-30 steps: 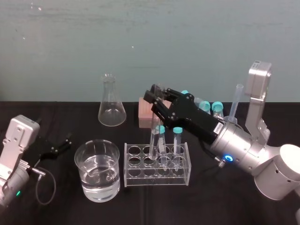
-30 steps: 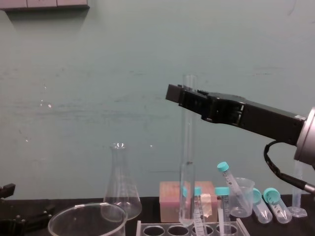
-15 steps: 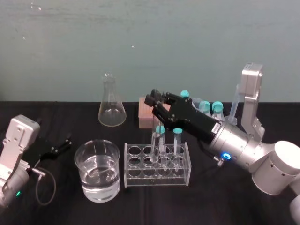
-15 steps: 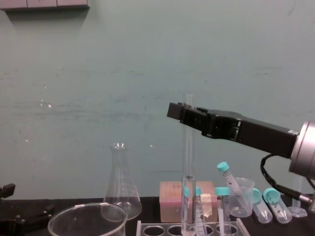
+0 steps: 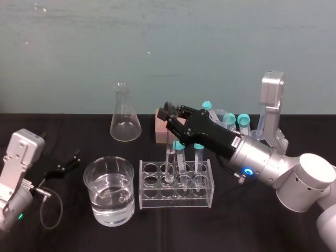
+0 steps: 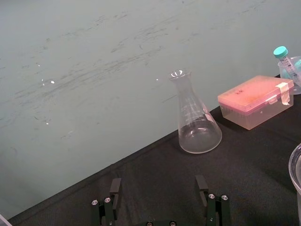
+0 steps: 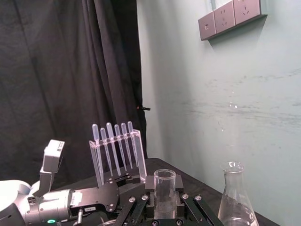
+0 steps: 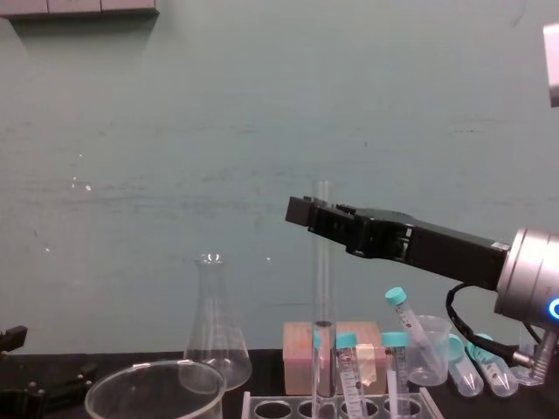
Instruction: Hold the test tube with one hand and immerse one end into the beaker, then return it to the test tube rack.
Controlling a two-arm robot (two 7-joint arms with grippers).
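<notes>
Head view: right gripper (image 5: pixel 175 114) grasps the test tube (image 5: pixel 170 156), whose bottom enters a hole in the rack (image 5: pixel 176 202) beside the beaker (image 5: pixel 92 197). The left gripper (image 5: pixel 64 164) is parked at the left, spread open.
Chest view: the tube stands upright.
Right wrist view: the gripper is clamped around the tube's top.
This is the return step. The next move is likely to seat the tube fully, then release it.
</notes>
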